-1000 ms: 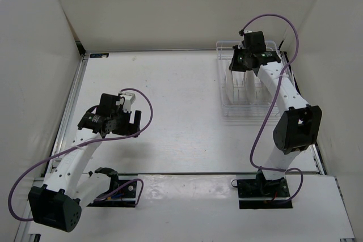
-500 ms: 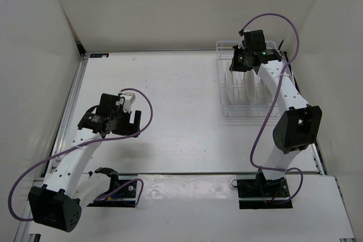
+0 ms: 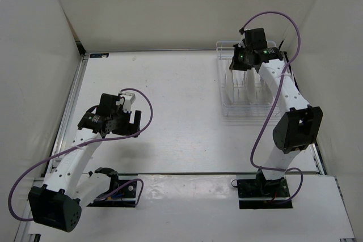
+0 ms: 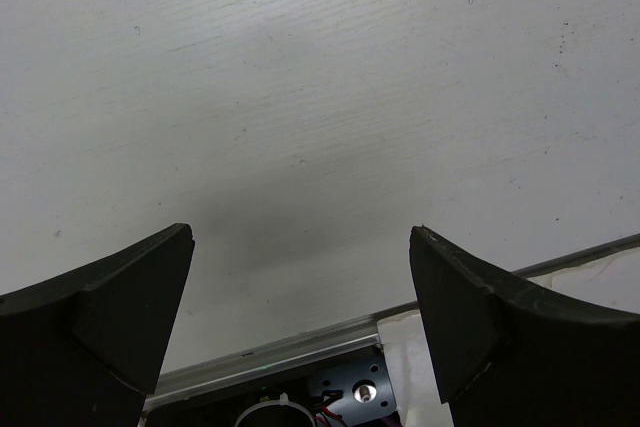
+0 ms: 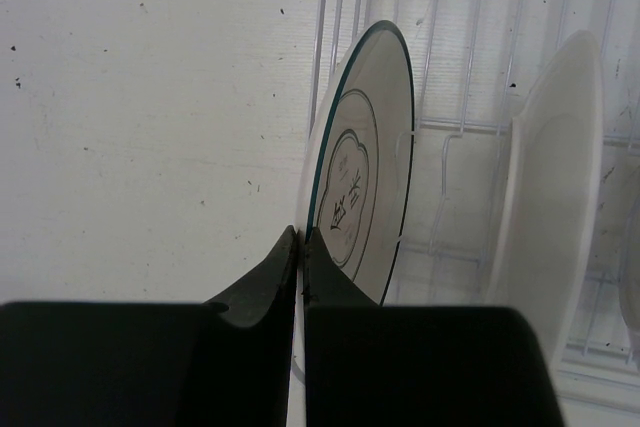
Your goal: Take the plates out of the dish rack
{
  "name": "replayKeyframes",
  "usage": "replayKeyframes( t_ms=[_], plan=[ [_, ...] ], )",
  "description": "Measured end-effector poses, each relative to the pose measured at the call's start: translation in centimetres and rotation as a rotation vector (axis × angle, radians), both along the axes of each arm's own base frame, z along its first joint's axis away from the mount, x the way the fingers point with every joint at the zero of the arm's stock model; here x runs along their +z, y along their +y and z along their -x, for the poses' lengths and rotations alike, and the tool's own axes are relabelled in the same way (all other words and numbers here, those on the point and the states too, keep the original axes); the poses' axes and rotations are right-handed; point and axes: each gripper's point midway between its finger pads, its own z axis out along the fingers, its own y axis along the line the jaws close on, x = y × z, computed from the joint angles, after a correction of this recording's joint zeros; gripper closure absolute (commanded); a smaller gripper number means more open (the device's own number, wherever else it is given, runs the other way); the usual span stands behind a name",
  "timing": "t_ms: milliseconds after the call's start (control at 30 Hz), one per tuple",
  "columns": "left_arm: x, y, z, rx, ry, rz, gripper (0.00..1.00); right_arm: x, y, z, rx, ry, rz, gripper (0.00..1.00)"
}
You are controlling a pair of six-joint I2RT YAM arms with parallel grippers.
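Storage on edge in the dish rack (image 3: 238,109) leaves only thin rims to grab, so the right gripper (image 5: 302,247) is pinched onto the edge of the green-rimmed plate (image 5: 365,167); the plain plate (image 5: 550,197) stands just beside. Left gripper (image 4: 300,237) hangs spread over the desk (image 4: 300,67), likely waiting.
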Motion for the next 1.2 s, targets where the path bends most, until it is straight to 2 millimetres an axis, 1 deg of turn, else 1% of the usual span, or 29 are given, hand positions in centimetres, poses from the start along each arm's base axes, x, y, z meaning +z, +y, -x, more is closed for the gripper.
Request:
replayKeyframes(
  t_ms=[300,333,400,467,567,600,633,667,733,800,867,933,967,1000,1100,1200],
  plan=[
    [0.0,0.0,0.0,0.0,0.0,0.0,0.0,-0.1,0.0,0.0,0.001,0.003,-0.002,1.0],
    [0.0,0.0,0.0,0.0,0.0,0.0,0.0,-0.1,0.0,0.0,0.0,0.002,-0.002,0.91],
    [0.0,0.0,0.0,0.0,0.0,0.0,0.0,-0.2,0.0,0.0,0.0,0.004,-0.002,0.88],
    [0.0,0.0,0.0,0.0,-0.001,0.0,0.0,-0.5,0.0,0.0,0.0,0.004,0.002,0.82],
    [0.0,0.0,0.0,0.0,-0.001,0.0,0.0,-1.3,-0.1,0.1,-0.002,0.017,0.003,0.8],
    [0.0,0.0,0.0,0.0,-0.001,0.0,0.0,-1.6,-0.2,0.2,-0.002,0.023,0.004,0.75],
    [0.0,0.0,0.0,0.0,-0.001,0.0,0.0,-1.9,-0.2,0.2,-0.003,0.026,0.002,0.75],
    [0.0,0.0,0.0,0.0,-0.001,0.0,0.0,-2.1,-0.2,0.2,-0.004,0.03,0.003,0.71],
    [0.0,0.0,0.0,0.0,-0.001,0.0,0.0,-2.6,-0.2,0.4,-0.001,0.04,0.003,0.7],
    [0.0,0.0,0.0,0.0,-0.001,0.0,0.0,-3.0,-0.2,0.6,0.0,0.051,0.004,0.77],
    [0.0,0.0,0.0,0.0,-0.001,0.0,0.0,-3.1,-0.1,0.6,0.003,0.052,0.003,0.84],
    [0.0,0.0,0.0,0.0,-0.001,0.001,0.0,-3.1,0.0,0.6,0.005,0.053,-0.001,0.88],
    [0.0,0.0,0.0,0.0,0.0,0.0,0.0,-3.1,0.1,0.6,0.007,0.056,-0.007,0.94],
    [0.0,0.0,0.0,0.0,0.0,0.0,0.0,-3.2,0.2,0.6,0.008,0.06,-0.013,0.97],
    [0.0,0.0,0.0,0.0,0.0,0.0,0.0,-3.2,0.6,0.6,0.011,0.07,-0.034,1.0],
    [0.0,0.0,0.0,0.0,0.0,0.0,0.0,-3.1,0.5,0.5,0.008,0.073,-0.036,1.0]
  ],
)
